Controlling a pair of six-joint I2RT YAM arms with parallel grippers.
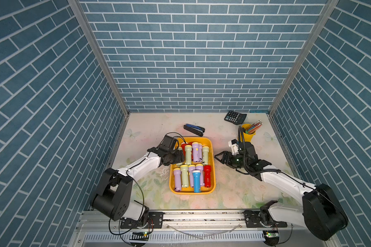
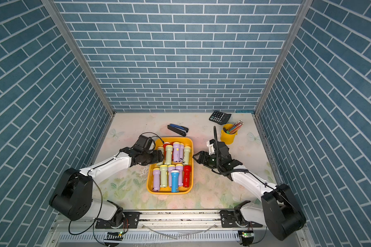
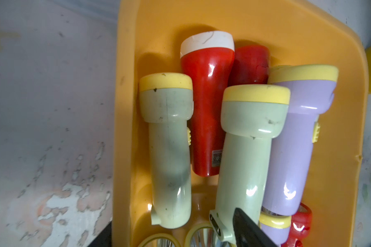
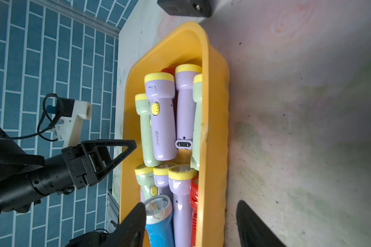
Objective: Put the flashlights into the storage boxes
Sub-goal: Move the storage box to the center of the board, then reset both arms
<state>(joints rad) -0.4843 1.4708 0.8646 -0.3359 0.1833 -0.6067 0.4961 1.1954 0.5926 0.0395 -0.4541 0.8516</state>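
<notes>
at the middle of the tabletop sits a yellow tray, and every flashlight in sight lies inside it, in two rough rows. red, pale green and lilac ones lie toward 12 o'clock. lilac, green, a blue flashlight and a red one lie toward 6 o'clock. the left end effector hangs over the tray's rim at about 9 o'clock, jaws apart and gripping nothing. in the left wrist view one black fingertip shows over the tail of a pale green flashlight. the right end effector sits just beside the rim at 3 o'clock, jaws wide and empty. beyond the tray a black and blue hand tool lies at 12 o'clock, a calculator at 1 o'clock, a yellow cup of pencils at 2 o'clock.
</notes>
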